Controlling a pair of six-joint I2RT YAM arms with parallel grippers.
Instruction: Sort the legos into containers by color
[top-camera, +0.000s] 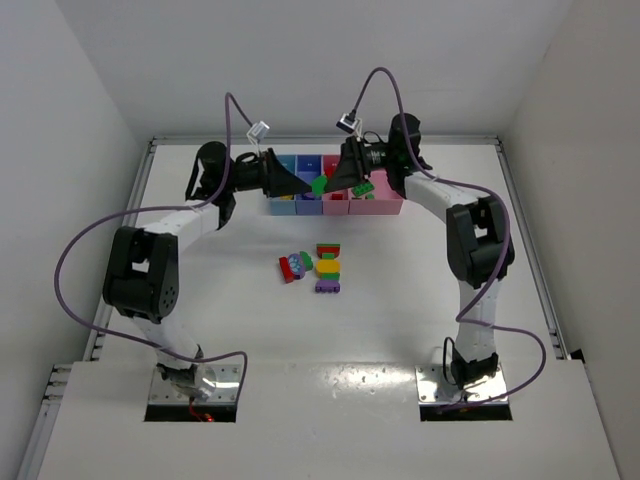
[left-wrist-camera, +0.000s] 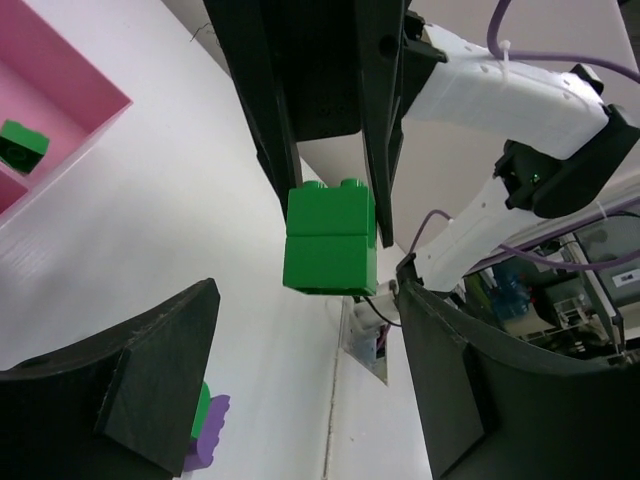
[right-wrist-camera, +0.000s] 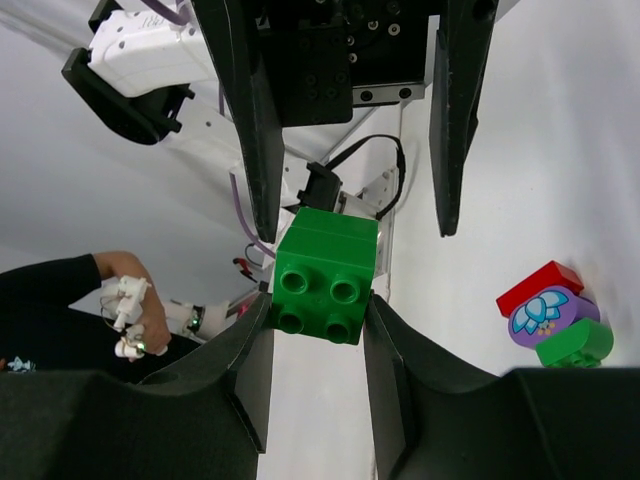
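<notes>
Left gripper (top-camera: 300, 186) reached in from the left over the containers (top-camera: 385, 210), claw spread, fingers either side of the green lego (left-wrist-camera: 330, 250) but not gripping it. The green lego looked like two green bricks stacked, held in the air above the middle of the bin row; which compartment lay under it could not be told. Right gripper (right-wrist-camera: 318, 318) came in from the right, claw pinching the green lego by its sides, studs facing its own wrist camera.

Further right, two loose green pieces (top-camera: 362, 190) lay in the wide pink bin (left-wrist-camera: 95, 85). Remaining legos (top-camera: 315, 265) sat in mixed clumps on the table (top-camera: 200, 250) in front of the bins, well apart from both claws.

Step, as a judgement: a mid-air pass or pull-apart of the green stack between the two arms. Next move called for the left fingers to press squarely onto the free half before the right let go or pulled, then a drop into the bin with the green.
</notes>
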